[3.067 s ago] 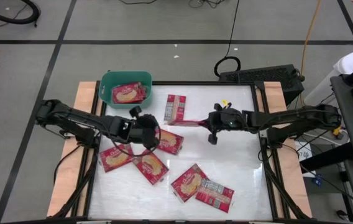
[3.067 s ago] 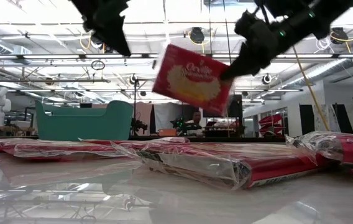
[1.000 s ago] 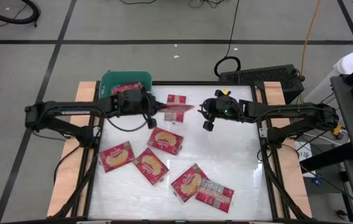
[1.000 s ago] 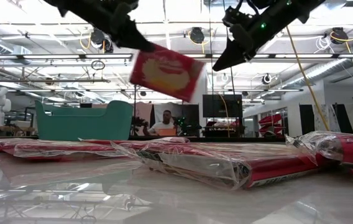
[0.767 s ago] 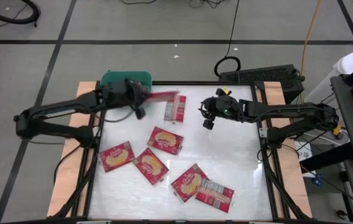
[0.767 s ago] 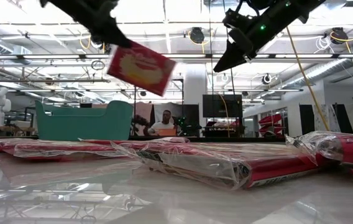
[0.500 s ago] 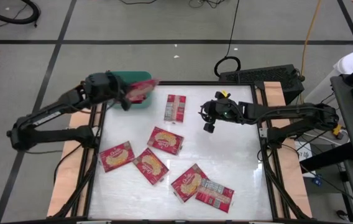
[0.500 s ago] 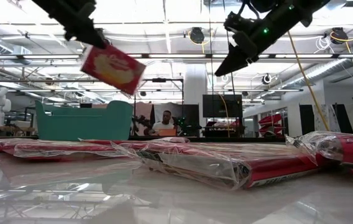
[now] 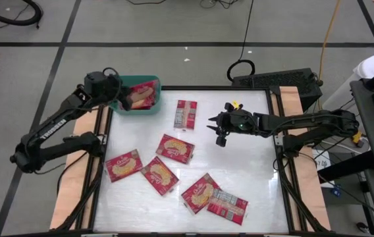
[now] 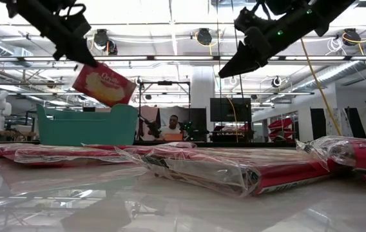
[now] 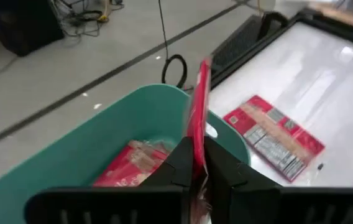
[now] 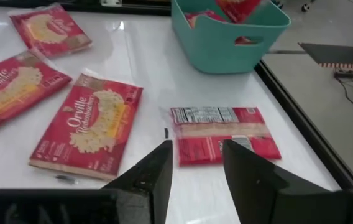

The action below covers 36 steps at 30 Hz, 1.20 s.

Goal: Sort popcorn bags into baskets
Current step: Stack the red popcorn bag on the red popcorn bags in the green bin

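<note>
1 popcorn bag [image 10: 104, 84], pinched in the left gripper [image 11: 196, 163] jaws, half-hides the basket [image 9: 118, 104]; right gripper [image 12: 195, 163] jaws spread.

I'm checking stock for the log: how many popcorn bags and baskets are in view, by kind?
Popcorn bags on the table: 6
Popcorn bag in the left gripper: 1
Popcorn bags seen in the basket: 1, others may be hidden
Baskets: 1
Total: 9

The left pincer [image 9: 126, 99] holds a popcorn bag [image 9: 141, 96] over the teal basket [image 9: 149, 80], seemingly clamped; the right pincer [image 9: 214, 128] hangs nearby, beyond a face-down bag [image 9: 186, 114].
</note>
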Each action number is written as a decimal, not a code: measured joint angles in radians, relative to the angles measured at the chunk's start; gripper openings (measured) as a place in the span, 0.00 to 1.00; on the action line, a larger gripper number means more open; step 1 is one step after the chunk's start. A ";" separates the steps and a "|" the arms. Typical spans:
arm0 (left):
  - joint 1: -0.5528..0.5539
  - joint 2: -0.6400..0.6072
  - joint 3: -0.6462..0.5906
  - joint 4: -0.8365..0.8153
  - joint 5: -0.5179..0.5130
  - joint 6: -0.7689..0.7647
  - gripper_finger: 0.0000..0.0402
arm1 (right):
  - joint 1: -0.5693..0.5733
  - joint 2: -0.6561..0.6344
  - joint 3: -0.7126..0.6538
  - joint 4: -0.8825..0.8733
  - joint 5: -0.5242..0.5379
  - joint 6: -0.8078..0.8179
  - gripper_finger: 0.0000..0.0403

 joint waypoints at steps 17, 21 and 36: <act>0.195 0.094 -0.137 0.114 0.079 0.033 0.09 | 0.042 0.000 0.000 0.076 0.001 0.005 0.33; 0.191 0.159 -0.137 0.142 0.003 0.082 0.09 | 0.042 0.000 0.000 0.089 0.001 0.025 0.33; 0.145 0.297 -0.137 0.311 -0.327 0.070 0.41 | 0.055 0.000 0.000 0.085 0.000 0.027 0.33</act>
